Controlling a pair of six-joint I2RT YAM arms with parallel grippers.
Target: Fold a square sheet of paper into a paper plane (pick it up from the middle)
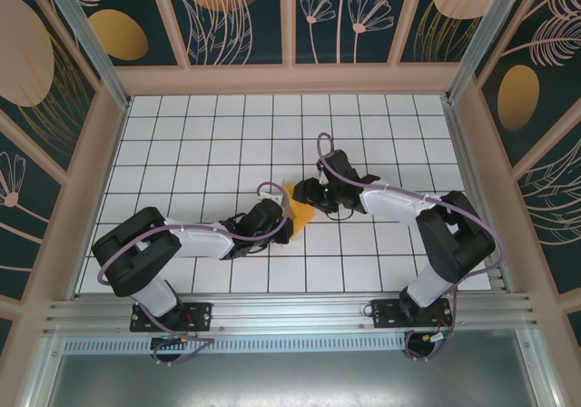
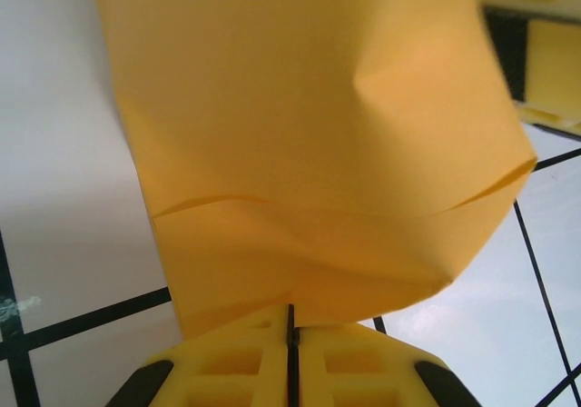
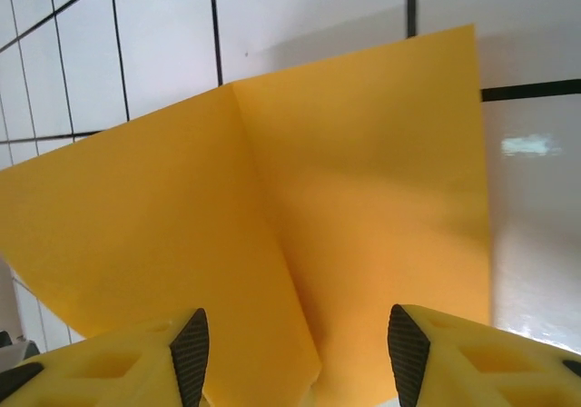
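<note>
left claw: clamped tight; in its wrist view the two yellow fingers meet with just a thin dark line between them, and the square sheet of paper comes straight up out of that pinch; so yeah, it's got the near edge

right claw: fingers spread wide, not squeezing anything; in its own view the dark pads sit well apart with the sheet running down into the gap between them

paper: hanging between the two claws, right in front of both; from above it's a small orange patch just beyond the left claw's tip and just beside the right claw's

paper shape: not flat; ahead of the right claw a sharp crease runs away from the gap, with a panel angling off to each side; ahead of the left claw it's bowed with a soft wrinkle across it and a dent further up

table: white grid tiles under both claws; tiles show past the sheet's edges in both wrist views

other bits: yellow fingers beyond the sheet's far corner from the left claw, look like the right claw's
</note>
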